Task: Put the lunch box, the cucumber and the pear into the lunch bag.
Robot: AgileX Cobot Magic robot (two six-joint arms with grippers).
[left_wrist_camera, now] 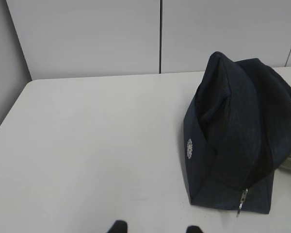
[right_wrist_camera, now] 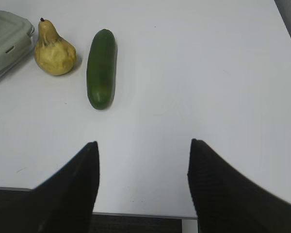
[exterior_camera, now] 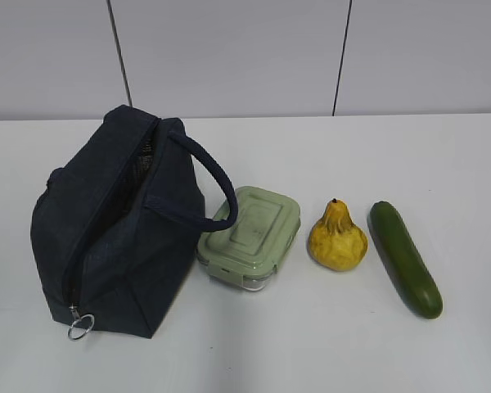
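Lunch bag (exterior_camera: 119, 229) stands at the left of the exterior frame on the white table (exterior_camera: 311, 344), its zipper (exterior_camera: 106, 213) running from the top ridge down to a metal ring pull (exterior_camera: 80, 327) at the lower left, and its looped handle (exterior_camera: 204, 176) arching toward the right.

Right end effector (right_wrist_camera: 143, 150) shows at the bottom of the right wrist frame, its two dark fingers (right_wrist_camera: 72, 189) spread wide and holding nothing, above bare table. Beyond it, in the upper left of that frame, lies the cucumber (right_wrist_camera: 101, 68), then the pear (right_wrist_camera: 53, 51) just beside it, then the lunch box (right_wrist_camera: 7, 41) at the left edge.

Left end effector (left_wrist_camera: 155, 228) is only two dark fingertips (left_wrist_camera: 117, 226) at the bottom edge of the left wrist frame, apart and empty. The bag fills the right of that frame.

In the exterior frame the lunch box (exterior_camera: 250, 236) sits just right of the bag, under the handle's loop, with the pear (exterior_camera: 337, 237) near it at centre right and the cucumber (exterior_camera: 405, 258) lying slantwise at the right, all outside the bag
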